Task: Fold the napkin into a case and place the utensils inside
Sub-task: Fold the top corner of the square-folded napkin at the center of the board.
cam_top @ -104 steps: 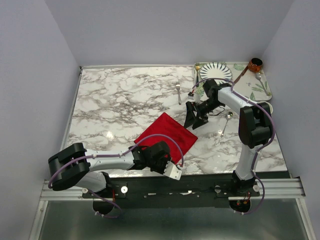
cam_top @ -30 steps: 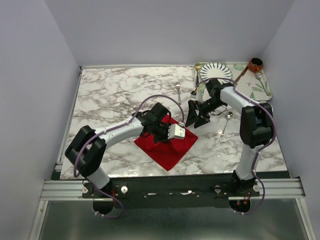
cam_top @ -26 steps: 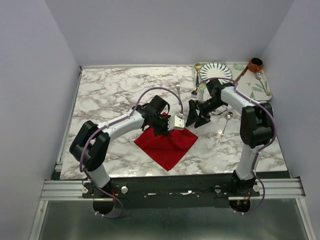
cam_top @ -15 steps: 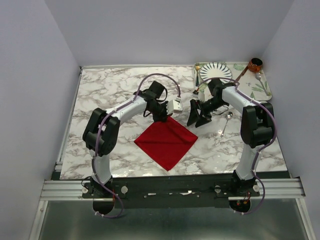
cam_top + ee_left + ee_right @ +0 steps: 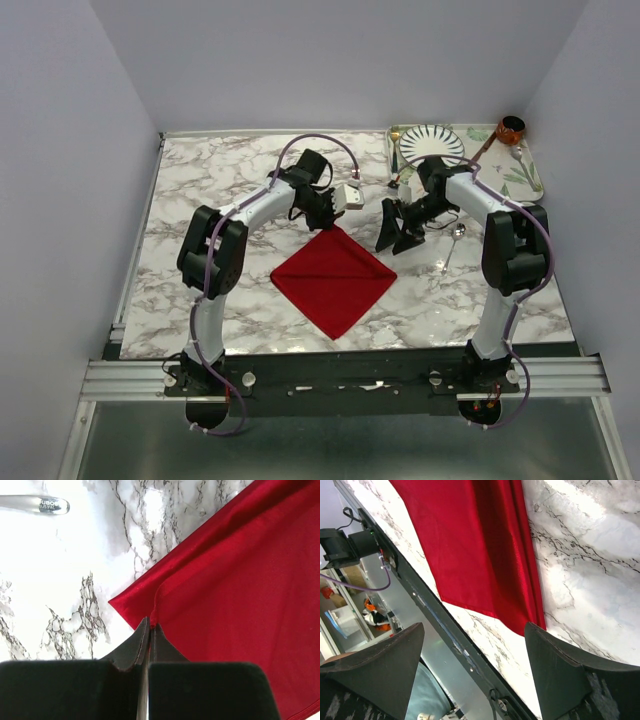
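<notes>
The deep-red napkin [image 5: 335, 282] lies as a diamond near the table's middle. My left gripper [image 5: 328, 220] is at its far corner, shut on the edge of an upper cloth layer [image 5: 150, 625]; a lower layer's corner pokes out to the left in the left wrist view. Just right of that corner my right gripper [image 5: 392, 238] hangs open and empty; its wrist view looks down on the napkin [image 5: 480, 545] between wide jaws [image 5: 472, 650]. A silver spoon [image 5: 452, 240] lies right of the right gripper. A silver utensil handle [image 5: 35, 504] lies on the marble beyond the left gripper.
A patterned tray [image 5: 530, 180] at the back right carries a striped plate [image 5: 432, 143], a brown cup [image 5: 510, 128], a wooden utensil [image 5: 485, 150] and a small spoon [image 5: 518, 155]. The table's front edge rail [image 5: 425, 605] shows in the right wrist view.
My left gripper has travelled from the napkin's near corner to its far corner, carrying a cloth layer with it. The right gripper has barely shifted.
</notes>
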`<control>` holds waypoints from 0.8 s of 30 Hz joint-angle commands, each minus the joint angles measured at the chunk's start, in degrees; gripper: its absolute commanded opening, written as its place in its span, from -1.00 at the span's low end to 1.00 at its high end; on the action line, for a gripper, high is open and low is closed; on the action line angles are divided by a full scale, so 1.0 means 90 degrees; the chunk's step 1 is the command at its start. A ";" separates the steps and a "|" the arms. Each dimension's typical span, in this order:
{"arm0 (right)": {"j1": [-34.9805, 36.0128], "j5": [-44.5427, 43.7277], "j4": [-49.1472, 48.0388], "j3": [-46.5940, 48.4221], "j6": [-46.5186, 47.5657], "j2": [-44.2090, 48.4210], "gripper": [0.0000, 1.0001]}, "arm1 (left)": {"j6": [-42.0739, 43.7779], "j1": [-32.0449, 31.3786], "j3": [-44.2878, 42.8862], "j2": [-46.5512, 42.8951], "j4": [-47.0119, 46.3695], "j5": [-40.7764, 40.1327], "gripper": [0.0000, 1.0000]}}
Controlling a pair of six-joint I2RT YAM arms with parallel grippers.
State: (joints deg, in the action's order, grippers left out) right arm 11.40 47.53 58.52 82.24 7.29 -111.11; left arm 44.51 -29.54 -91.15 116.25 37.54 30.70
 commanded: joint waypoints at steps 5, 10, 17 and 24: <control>-0.0065 -0.0144 -0.0047 -0.0085 0.0010 0.0197 0.78 | 0.0015 0.0098 -0.0106 0.0189 0.0321 0.0027 -0.89; -0.0065 -0.0125 -0.0028 -0.0065 0.0001 0.0158 0.78 | -0.0121 0.0118 -0.0086 0.0218 0.0224 0.0017 -0.86; -0.0065 -0.0066 -0.0018 -0.0065 0.0030 0.0187 0.77 | -0.0228 0.0128 -0.0135 0.0238 0.0194 -0.0081 -0.47; -0.0065 0.0061 -0.0087 -0.0095 0.0108 0.0363 0.58 | -0.1028 0.0342 -0.0194 -0.0327 -0.0010 -0.0120 -0.02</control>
State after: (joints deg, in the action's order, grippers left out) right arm 11.16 47.29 58.43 81.80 7.49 -110.76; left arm 40.64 -28.12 -91.29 117.56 38.72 30.37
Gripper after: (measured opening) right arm 0.825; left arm 0.429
